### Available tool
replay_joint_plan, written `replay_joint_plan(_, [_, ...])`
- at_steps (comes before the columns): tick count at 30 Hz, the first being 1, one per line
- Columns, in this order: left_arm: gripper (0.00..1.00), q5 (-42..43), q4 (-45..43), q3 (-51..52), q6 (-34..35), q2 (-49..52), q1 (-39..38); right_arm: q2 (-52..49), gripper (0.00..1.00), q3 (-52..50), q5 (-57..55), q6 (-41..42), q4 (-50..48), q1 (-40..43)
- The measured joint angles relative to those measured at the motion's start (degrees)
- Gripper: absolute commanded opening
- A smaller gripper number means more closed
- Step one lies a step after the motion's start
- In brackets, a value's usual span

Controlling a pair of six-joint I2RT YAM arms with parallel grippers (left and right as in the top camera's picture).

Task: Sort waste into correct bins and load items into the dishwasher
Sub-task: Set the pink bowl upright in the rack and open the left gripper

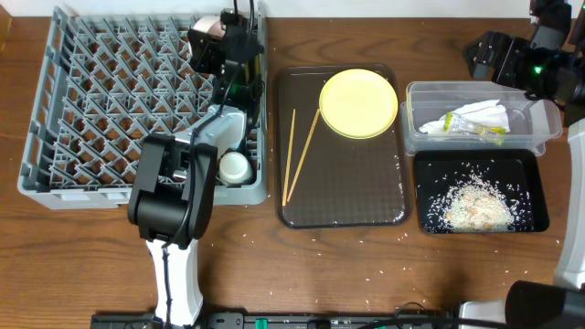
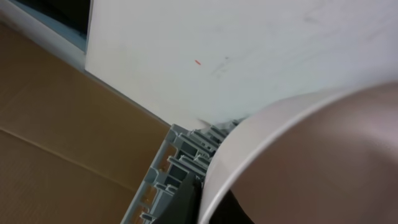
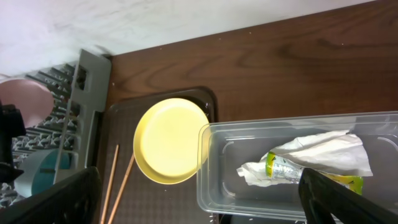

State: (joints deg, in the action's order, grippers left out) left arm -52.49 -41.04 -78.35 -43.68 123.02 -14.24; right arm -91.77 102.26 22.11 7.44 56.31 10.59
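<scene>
My left gripper (image 1: pixel 218 47) is shut on the rim of the white bowl (image 1: pixel 207 28) over the back right corner of the grey dishwasher rack (image 1: pixel 101 100). In the left wrist view the white bowl (image 2: pixel 311 155) fills the frame above the rack (image 2: pixel 177 165). A small white cup (image 1: pixel 234 166) stands in the rack. The yellow plate (image 1: pixel 358 102) and chopsticks (image 1: pixel 297 155) lie on the brown tray (image 1: pixel 343 196). The clear tub (image 1: pixel 430 137) holds the napkin (image 3: pixel 323 152) and wrapper (image 3: pixel 283 168). Rice (image 1: pixel 475 203) lies in the black tray (image 1: pixel 535 196). My right gripper (image 3: pixel 199 208) hangs open above the tub.
Loose rice grains (image 1: pixel 370 279) are scattered in the black tray. A light blue bowl (image 3: pixel 43 174) sits in the rack's right side. The left arm's base (image 1: pixel 174 274) stands at the front, and a white wall rises behind the table.
</scene>
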Motion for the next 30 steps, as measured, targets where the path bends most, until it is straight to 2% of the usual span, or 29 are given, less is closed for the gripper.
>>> replay_joint_plan(11, [0.09, -0.6, 3.5, -0.2, 0.1, 0.1, -0.7, 0.0, 0.99, 0.0, 0.0, 0.0, 0.0, 0.0])
replay_joint_plan(17, [0.17, -3.4, 7.9, -0.3, 0.2, 0.1, -2.1, 0.0, 0.99, 0.0, 0.0, 0.0, 0.0, 0.0])
replay_joint_plan(18, [0.24, -3.7, 9.6, -0.4, 0.2, 0.1, -2.2, 0.0, 0.99, 0.0, 0.0, 0.0, 0.0, 0.0])
replay_joint_plan(25, [0.40, -4.7, 18.2, -0.9, 2.1, -0.3, -3.2, 0.0, 0.99, 0.0, 0.0, 0.0, 0.0, 0.0])
replay_joint_plan(30, [0.43, -1.8, 19.7, -0.6, 1.9, 0.3, -4.5, 0.0, 0.99, 0.0, 0.0, 0.0, 0.0, 0.0])
